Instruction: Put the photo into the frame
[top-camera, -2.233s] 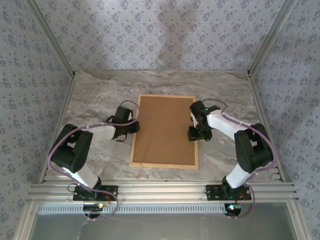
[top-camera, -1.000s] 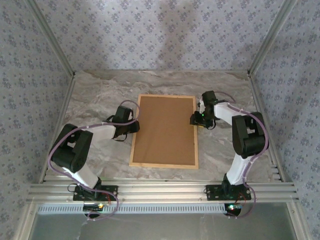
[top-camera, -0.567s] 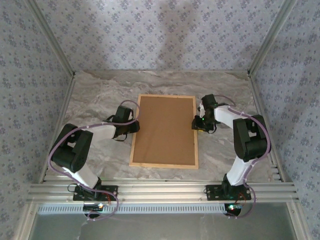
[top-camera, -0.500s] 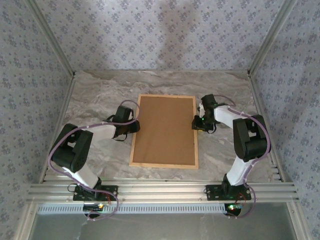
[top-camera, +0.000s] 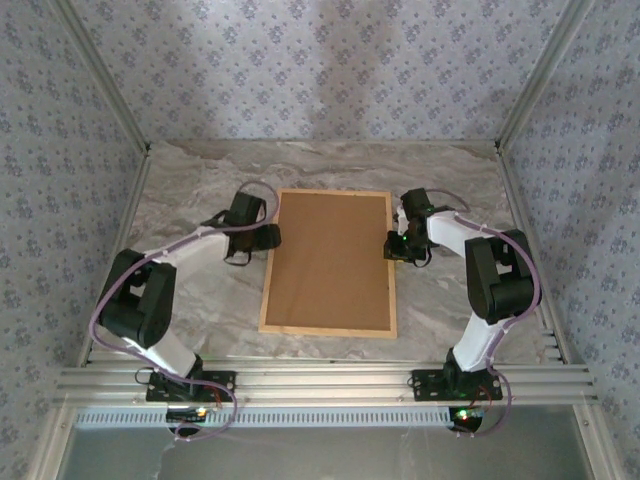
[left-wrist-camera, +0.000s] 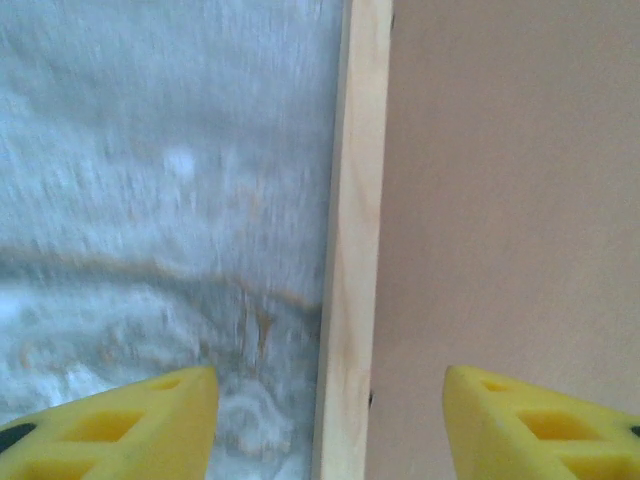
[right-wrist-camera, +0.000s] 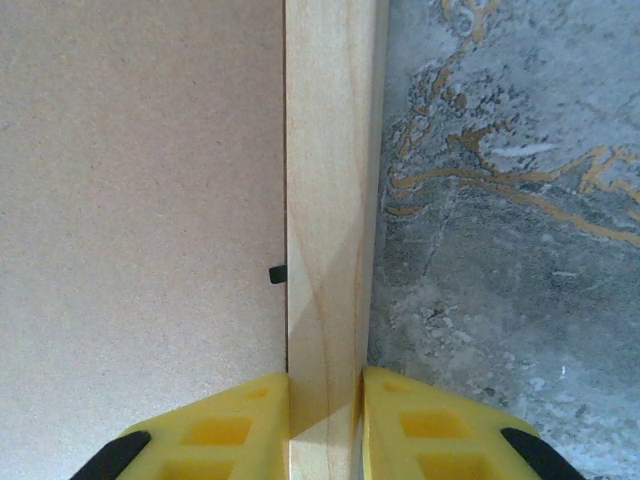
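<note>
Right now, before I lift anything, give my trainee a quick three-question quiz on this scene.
1. True or false: the right jaws are shut on the right rail of the light tan wooden frame.
2. The left jaws are: A) open astride the left rail, B) shut on that rail, C) shut on the right rail.
3. Fill in: the plain brown backing board lies ____ the frame's four rails.
Key: 1 true; 2 A; 3 inside.

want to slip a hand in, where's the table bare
Bare table runs between the frame and the back wall, and at the far left corner. Crowded at the frame's sides: left pincer straddles one rail, right pincer clamps the other.
</note>
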